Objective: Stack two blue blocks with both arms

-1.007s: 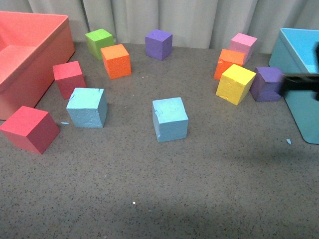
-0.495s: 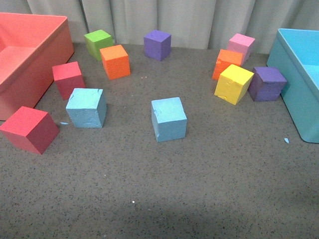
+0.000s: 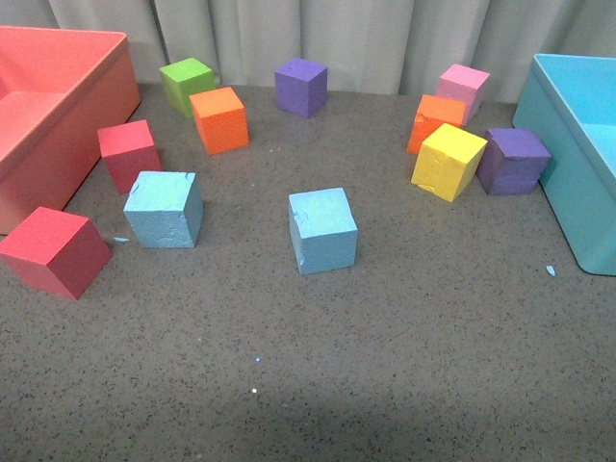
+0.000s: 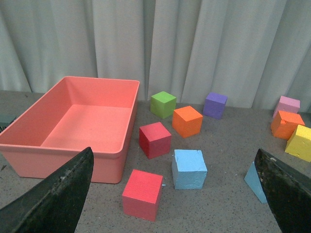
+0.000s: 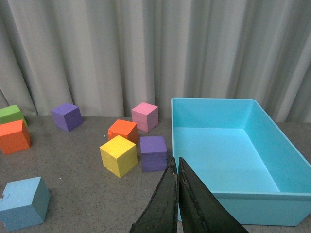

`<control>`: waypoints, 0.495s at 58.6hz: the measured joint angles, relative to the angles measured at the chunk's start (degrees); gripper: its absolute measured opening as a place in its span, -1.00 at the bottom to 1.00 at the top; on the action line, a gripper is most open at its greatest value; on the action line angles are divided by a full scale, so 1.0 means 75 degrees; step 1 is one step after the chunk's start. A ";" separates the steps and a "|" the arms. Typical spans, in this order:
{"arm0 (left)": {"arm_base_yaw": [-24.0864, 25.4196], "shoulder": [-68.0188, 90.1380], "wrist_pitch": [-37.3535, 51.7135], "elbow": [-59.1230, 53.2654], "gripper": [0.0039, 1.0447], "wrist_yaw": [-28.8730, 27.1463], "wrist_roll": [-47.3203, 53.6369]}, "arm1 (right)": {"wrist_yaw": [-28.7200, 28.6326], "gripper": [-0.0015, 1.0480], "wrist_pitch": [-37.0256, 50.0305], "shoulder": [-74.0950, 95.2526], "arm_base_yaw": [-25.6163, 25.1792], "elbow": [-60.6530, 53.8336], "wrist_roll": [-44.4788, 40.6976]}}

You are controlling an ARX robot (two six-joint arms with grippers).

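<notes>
Right arm, at front-view edge 2 s ago, now out of sight. 2 blue blocks on table (image 3: 433, 366), well apart, unstacked: left blue block (image 3: 164, 209) nr red cube (image 3: 128, 154), middle blue block (image 3: 323, 231) alone at centre. Left gripper (image 4: 173, 151) fingers spread wide, empty. Right gripper (image 5: 177, 161) clenched on nothing, nr blue bin (image 5: 252, 208).

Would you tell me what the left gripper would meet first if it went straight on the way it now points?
Can't be told; whether that line meets the blue block, the nearest red cube or neither is unclear.
</notes>
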 joint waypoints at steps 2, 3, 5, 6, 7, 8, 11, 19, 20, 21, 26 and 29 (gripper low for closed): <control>0.0000 0.0000 0.0000 0.0000 0.88 0.0000 0.0003 | 0.0000 -0.98 -0.0128 -0.0143 0.0000 0.0000 0.0003; 0.0000 0.0000 0.0000 0.0000 0.88 0.0000 0.0000 | 0.0000 -0.98 -0.0213 -0.0239 0.0000 0.0000 0.0000; 0.0000 0.0000 0.0000 0.0000 0.88 0.0000 0.0003 | 0.0000 -0.98 -0.0338 -0.0379 0.0000 0.0000 0.0003; 0.0000 0.0000 0.0000 0.0000 0.88 0.0000 0.0000 | 0.0000 -0.98 -0.0417 -0.0469 0.0000 0.0000 0.0003; 0.0000 0.0000 0.0000 0.0000 0.88 0.0000 0.0000 | 0.0000 -0.98 -0.0495 -0.0557 0.0000 0.0000 0.0003; 0.0000 0.0000 0.0000 0.0000 0.88 0.0000 0.0000 | 0.0000 -0.98 -0.0536 -0.0597 0.0000 -0.0003 0.0003; 0.0000 0.0000 0.0000 0.0000 0.88 0.0000 0.0003 | -0.0003 -0.98 -0.0731 -0.0799 0.0000 -0.0003 0.0003; 0.0000 0.0000 0.0000 0.0000 0.88 0.0000 0.0003 | 0.0000 -0.98 -0.1326 -0.1413 0.0000 -0.0003 0.0003; 0.0000 0.0000 0.0000 0.0000 0.88 0.0000 0.0000 | 0.0000 -0.98 -0.1390 -0.1480 0.0000 -0.0003 0.0003; 0.0000 0.0000 0.0000 0.0000 0.88 0.0000 0.0000 | 0.0000 -0.98 -0.1451 -0.1545 0.0000 -0.0003 0.0003; 0.0000 0.0000 0.0000 0.0000 0.88 0.0000 0.0003 | -0.0003 -0.98 -0.1795 -0.1894 0.0000 -0.0003 0.0003; 0.0000 0.0000 0.0000 0.0000 0.88 0.0000 0.0003 | -0.0003 -0.98 -0.1964 -0.2069 0.0000 -0.0003 0.0003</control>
